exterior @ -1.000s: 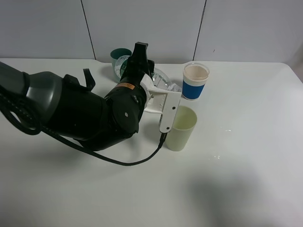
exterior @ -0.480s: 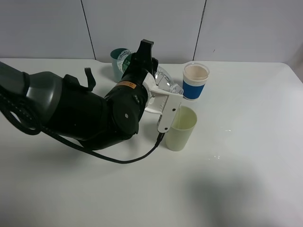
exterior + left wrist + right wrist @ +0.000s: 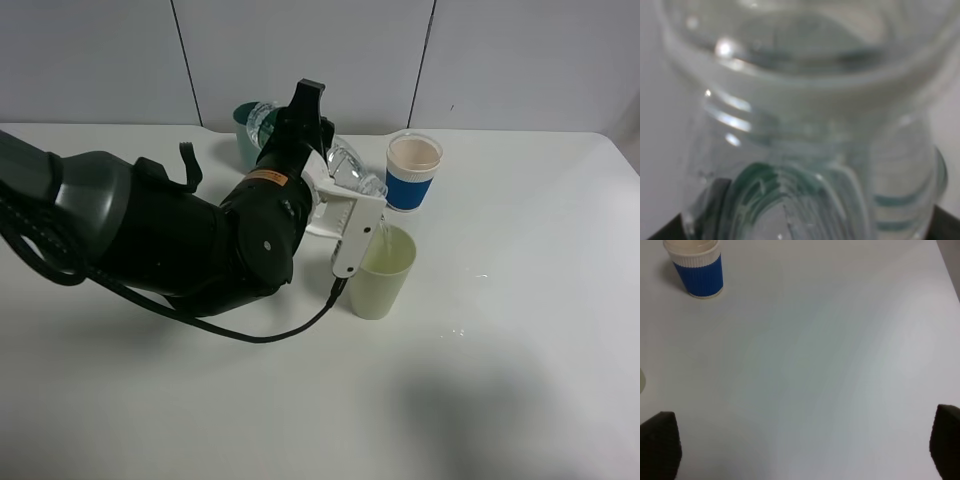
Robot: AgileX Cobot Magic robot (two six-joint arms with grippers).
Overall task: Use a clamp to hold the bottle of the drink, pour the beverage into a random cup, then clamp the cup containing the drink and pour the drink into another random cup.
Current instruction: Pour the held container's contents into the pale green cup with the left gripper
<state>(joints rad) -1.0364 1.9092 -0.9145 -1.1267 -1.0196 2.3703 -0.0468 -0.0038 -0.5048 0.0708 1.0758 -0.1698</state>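
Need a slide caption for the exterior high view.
Left gripper tips the clear bottle, pouring into the pale green cup; blue-sleeved cup stands behind it.

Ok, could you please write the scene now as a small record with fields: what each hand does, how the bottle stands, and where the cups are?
left hand: shut on the clear plastic bottle
bottle pose: tilted, mouth down over the pale green plastic cup
pouring: a thin stream appears to fall into that cup
blue-and-white paper cup: upright, behind the green cup, not touching it
dark teal cup: at the back, partly hidden by the arm
right hand: open, holds nothing, over the white table
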